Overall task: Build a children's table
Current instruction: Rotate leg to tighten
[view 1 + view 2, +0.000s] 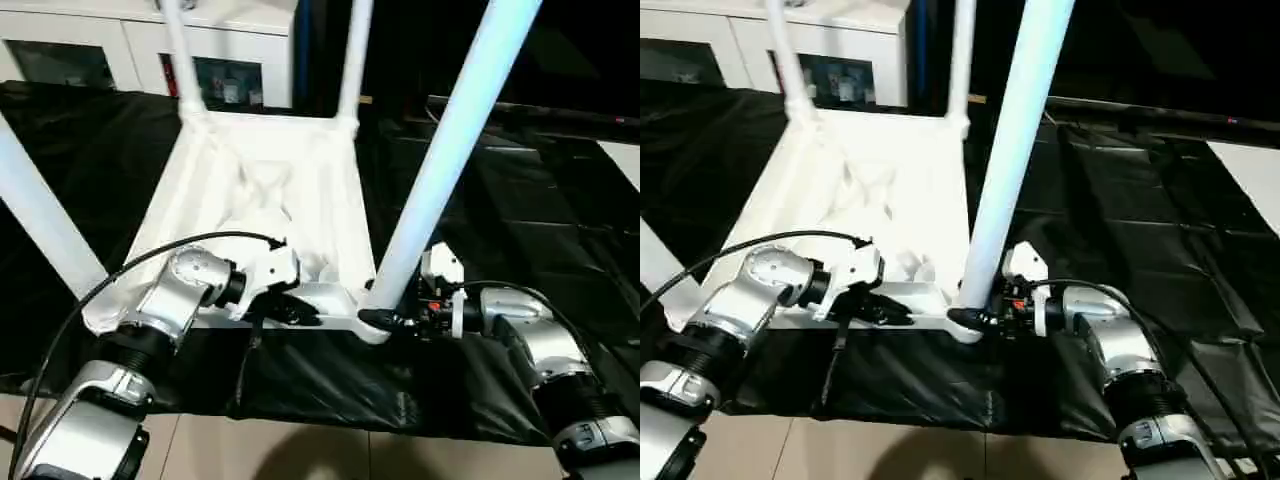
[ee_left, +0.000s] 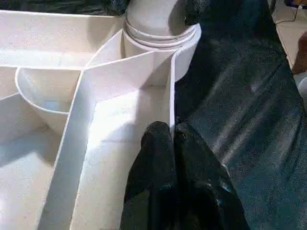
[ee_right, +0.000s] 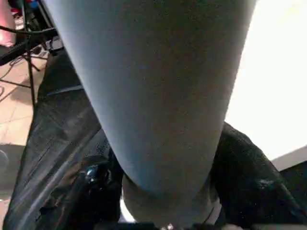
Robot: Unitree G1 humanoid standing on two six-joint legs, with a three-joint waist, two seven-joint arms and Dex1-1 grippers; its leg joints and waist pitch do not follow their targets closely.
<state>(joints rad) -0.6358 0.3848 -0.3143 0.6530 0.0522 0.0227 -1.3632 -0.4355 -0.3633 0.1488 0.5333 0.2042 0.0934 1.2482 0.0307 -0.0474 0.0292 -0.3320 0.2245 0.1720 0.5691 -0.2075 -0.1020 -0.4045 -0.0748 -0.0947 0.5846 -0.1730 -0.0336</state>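
Observation:
The children's table lies upside down on a black cloth, its ribbed white underside (image 1: 300, 190) facing up. Its legs stand upright in the corner sockets: near right (image 1: 440, 170), near left (image 1: 40, 220), far left (image 1: 180, 50) and far right (image 1: 355, 50). My left gripper (image 1: 300, 312) is shut on the thin near rim of the top, just left of the near right socket (image 2: 160, 40). In the left wrist view its fingertips (image 2: 158, 139) pinch that rim wall. My right gripper (image 1: 385, 320) holds the near right leg (image 3: 158, 96) at its base, one black finger on each side.
The black cloth (image 1: 520, 200) covers the work surface, and its front edge hangs over a light floor (image 1: 300, 450). A white cabinet with glass doors (image 1: 100, 40) stands behind. A cable (image 1: 150, 255) loops over my left forearm.

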